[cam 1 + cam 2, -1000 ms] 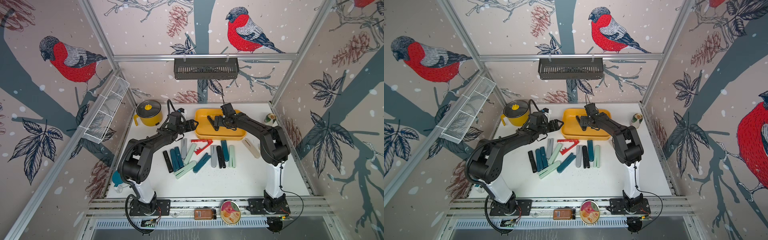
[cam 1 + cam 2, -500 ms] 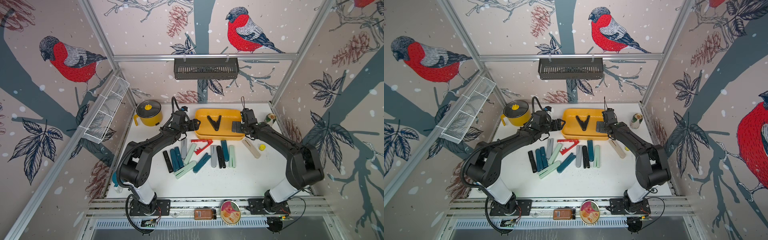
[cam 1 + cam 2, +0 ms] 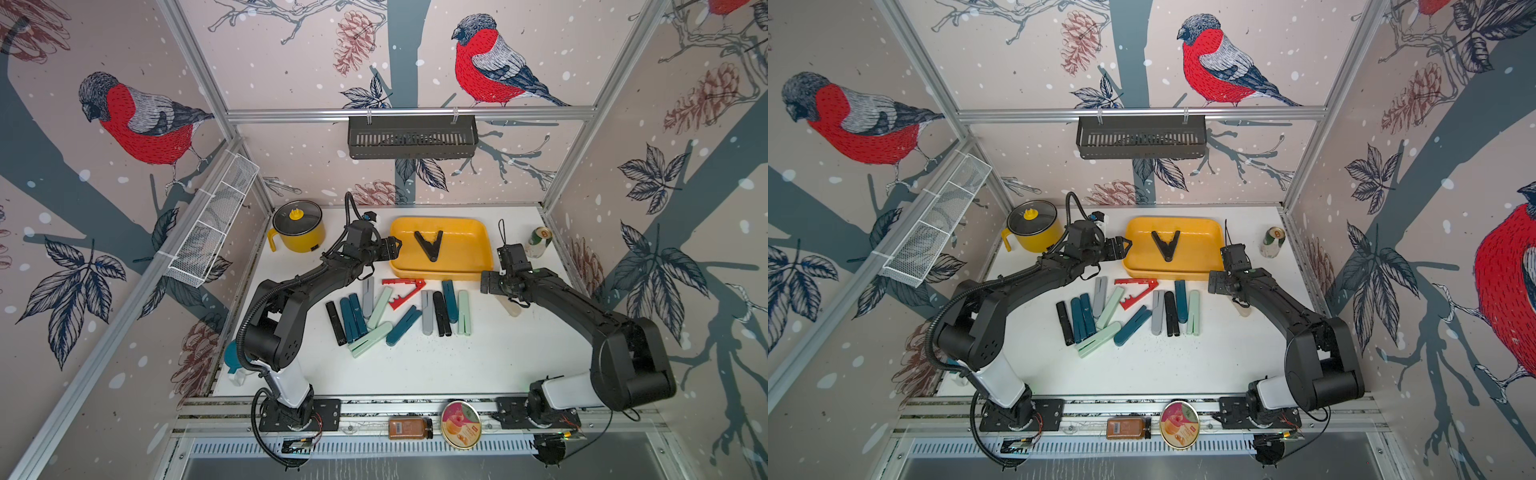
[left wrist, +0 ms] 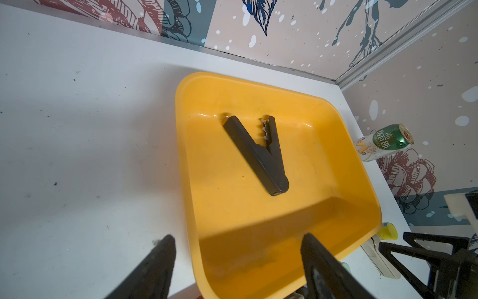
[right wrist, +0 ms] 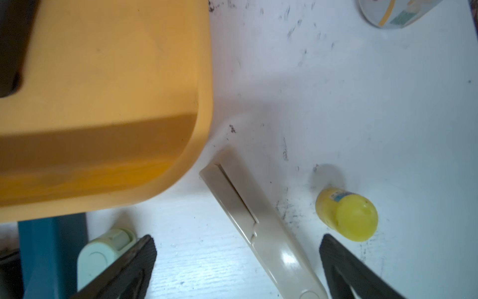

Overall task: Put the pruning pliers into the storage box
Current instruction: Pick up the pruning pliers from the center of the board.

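black toothed v pliers [image 4: 254, 152] lie in glossy tray [image 4: 323, 165].

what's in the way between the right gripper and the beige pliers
Nothing visible. The beige pruning pliers lie bare on the table, framed by the open right gripper. A small yellow bottle sits apart near one finger, and a corner of the storage box lies past their tip.
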Tool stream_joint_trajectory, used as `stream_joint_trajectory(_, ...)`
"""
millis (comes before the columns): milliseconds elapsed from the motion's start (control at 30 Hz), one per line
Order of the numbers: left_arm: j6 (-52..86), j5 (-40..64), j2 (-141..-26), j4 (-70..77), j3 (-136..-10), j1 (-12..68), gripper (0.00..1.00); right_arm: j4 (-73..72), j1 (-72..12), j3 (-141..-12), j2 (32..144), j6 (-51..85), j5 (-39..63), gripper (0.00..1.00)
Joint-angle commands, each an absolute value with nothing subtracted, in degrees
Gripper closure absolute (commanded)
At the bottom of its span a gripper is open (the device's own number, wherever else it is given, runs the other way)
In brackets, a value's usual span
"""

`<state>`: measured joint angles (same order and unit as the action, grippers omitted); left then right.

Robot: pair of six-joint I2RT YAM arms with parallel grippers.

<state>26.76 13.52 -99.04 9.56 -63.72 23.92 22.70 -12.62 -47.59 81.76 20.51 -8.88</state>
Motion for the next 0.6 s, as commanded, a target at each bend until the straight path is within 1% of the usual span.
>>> stream_joint_trajectory(0,26.13,13.93,-98.98,8.91,-63.72,23.91,0.23,21.71,-11.58,-46.21,81.95,22.55,-6.13,0.0)
stream_joint_trajectory(300,26.11,13.97,-99.25,8.92,-63.46,23.91,0.23,18.56,-10.81,-45.23,85.94,22.3,-2.03,0.01)
stream_joint_trajectory(433,26.19,14.15,-99.63,8.88,-63.37,23.91,0.23,18.28,-11.95,-44.85,86.41,22.74,0.26,0.05)
stream_joint_trajectory(567,26.42,14.58,-100.04,8.88,-63.55,23.9,0.23,18.54,-14.12,-44.43,86.48,23.53,0.12,0.09)
